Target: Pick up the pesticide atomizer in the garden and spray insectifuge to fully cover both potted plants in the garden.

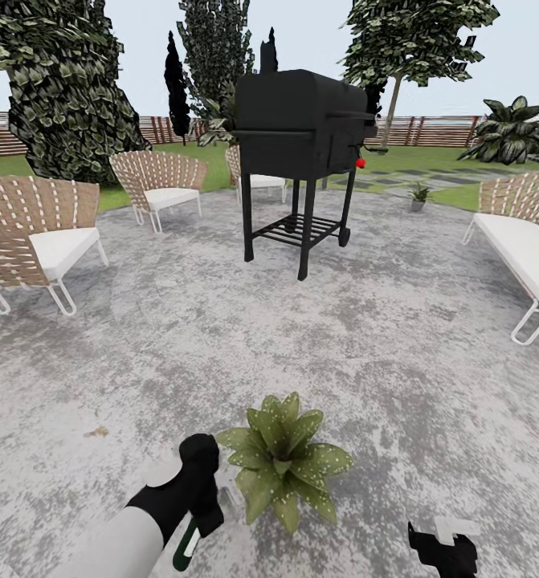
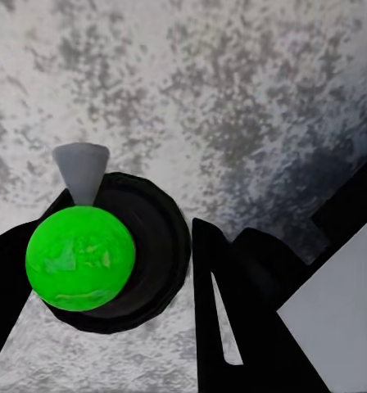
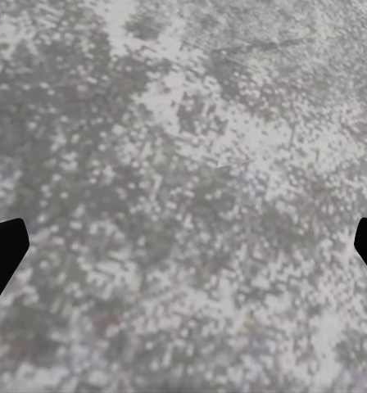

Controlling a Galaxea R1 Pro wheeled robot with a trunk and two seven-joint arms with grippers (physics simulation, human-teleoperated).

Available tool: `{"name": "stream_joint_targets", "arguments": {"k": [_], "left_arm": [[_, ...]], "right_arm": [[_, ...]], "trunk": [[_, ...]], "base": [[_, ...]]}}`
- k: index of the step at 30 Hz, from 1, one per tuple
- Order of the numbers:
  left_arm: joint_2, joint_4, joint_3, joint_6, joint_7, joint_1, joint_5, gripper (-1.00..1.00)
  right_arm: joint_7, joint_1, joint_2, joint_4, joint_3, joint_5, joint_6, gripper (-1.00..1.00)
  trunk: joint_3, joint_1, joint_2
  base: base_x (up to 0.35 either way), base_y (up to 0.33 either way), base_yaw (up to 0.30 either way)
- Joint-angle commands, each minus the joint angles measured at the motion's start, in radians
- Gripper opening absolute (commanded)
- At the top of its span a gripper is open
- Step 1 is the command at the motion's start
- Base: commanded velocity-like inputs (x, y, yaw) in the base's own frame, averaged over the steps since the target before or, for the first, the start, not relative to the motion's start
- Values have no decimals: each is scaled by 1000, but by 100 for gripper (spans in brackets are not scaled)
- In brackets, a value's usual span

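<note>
My left gripper (image 1: 198, 514) is shut on the pesticide atomizer (image 1: 185, 546), a dark green bottle with a white band, just left of the near potted plant (image 1: 285, 464). In the left wrist view the atomizer (image 2: 81, 258) shows its bright green cap and grey nozzle between the black fingers (image 2: 224, 311) of the left gripper (image 2: 110, 274), above the stone patio. A second small potted plant (image 1: 418, 194) stands far off at the patio's right edge by the lawn. My right gripper (image 1: 450, 552) hangs low at the right, open and holding nothing, its tips wide apart over bare stone (image 3: 183, 254).
A black grill (image 1: 305, 152) stands mid-patio ahead. Wicker chairs (image 1: 32, 233) (image 1: 161, 185) line the left, a wicker sofa (image 1: 526, 241) the right. Trees, a brown fence (image 1: 430, 132) and lawn lie beyond. Open grey stone lies between me and the grill.
</note>
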Motion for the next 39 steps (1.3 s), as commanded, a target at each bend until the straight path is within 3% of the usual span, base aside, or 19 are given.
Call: {"name": "stream_joint_targets", "arguments": {"k": [1,3,4,7,9,11,13,15,22,25,27,32,35,39], "left_arm": [[-4,-4,-1,6,-9,-4,-10,-100],[-2,-5,7,6,-7,-14,-11,-100],[3,-5,27,6,-6,-21,-11,-100],[33,-5,135,5,-3,-28,-15,-100],[38,-4,158,5,-3,-23,-14,-100],[27,1,163,5,2,-17,-12,-100],[-11,8,160,5,9,-13,-12,-100],[-21,10,160,5,10,-12,-11,-100],[7,12,162,4,37,-8,-18,-100],[13,62,162,0,41,-6,-18,-100],[10,84,166,-1,77,-7,-12,-100],[-47,73,165,0,125,-11,-8,-100],[-39,84,164,-2,127,-9,-8,-100],[30,104,165,-5,127,-6,-6,-100]], "right_arm": [[-5,-1,0,2,-5,11,-3,100],[-5,-1,0,2,-5,11,-3,100],[-5,-1,0,2,-5,11,-3,100],[-5,-1,0,2,-5,11,-3,100],[-4,-1,0,2,-5,11,-3,100],[-4,-1,0,2,-4,11,-3,100],[-5,-1,0,2,-5,11,-3,100],[-5,-1,0,2,-5,11,-3,100],[-4,-1,0,2,-4,11,-3,100],[-4,-1,0,2,-5,11,-3,100],[-5,-1,0,2,-5,11,-3,100],[-4,-1,0,2,-5,11,-3,100],[-5,-1,0,2,-5,11,-3,100],[-6,-1,-1,1,-5,11,-3,100]], "trunk": [[-1,0,0],[-1,0,0],[-1,0,0],[-1,0,0],[-1,0,0],[-1,0,0],[-1,0,0],[-1,0,0],[-1,0,0],[-1,0,0],[-1,0,0],[-1,0,0],[-1,0,0],[-1,0,0]], "base": [[0,0,0],[0,0,0],[0,0,0],[0,0,0],[0,0,0],[0,0,0],[0,0,0],[0,0,0],[0,0,0],[0,0,0],[0,0,0],[0,0,0],[0,0,0],[0,0,0]]}}
